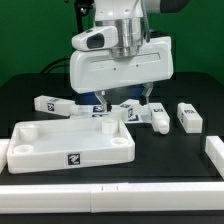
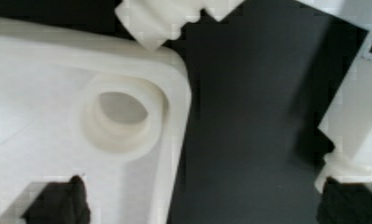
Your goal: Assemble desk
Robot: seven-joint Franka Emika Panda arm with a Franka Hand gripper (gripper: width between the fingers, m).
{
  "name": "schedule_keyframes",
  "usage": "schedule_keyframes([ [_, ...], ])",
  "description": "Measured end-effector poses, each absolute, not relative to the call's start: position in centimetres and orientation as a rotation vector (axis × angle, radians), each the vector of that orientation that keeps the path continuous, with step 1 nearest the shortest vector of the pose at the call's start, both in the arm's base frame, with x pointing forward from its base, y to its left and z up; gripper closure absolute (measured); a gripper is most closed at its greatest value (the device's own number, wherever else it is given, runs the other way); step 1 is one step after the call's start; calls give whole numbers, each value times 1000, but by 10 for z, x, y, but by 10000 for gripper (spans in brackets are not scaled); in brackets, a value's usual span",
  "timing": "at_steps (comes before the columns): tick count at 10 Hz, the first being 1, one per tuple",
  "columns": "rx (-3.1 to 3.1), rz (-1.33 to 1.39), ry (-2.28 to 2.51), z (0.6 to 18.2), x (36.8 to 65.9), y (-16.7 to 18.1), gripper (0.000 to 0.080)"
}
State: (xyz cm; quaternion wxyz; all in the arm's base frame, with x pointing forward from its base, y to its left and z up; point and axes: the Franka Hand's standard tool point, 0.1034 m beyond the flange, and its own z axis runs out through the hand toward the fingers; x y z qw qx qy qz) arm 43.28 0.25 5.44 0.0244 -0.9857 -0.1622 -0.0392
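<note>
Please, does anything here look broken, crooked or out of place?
Nothing looks broken or spilled. The legs lie loose at different angles beyond the tabletop in the exterior view, none standing in its corner sockets. That fits a desk not yet assembled.

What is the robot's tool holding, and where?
Nothing, it seems: the tool is open, its fingers apart on either side of the corner rim of the tabletop.
</note>
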Motion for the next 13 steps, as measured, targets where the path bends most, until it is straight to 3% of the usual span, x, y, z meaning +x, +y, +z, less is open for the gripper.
schedule_keyframes([
  [2, -2989, -90, -781, 53, 430, -17, 151],
  [5, -2661, -38, -1620, 51, 440, -40, 151],
  [9, -2512, -17, -1857, 48, 436, -44, 151],
  [13, -2188, 8, -2223, 17, 403, -102, 151],
])
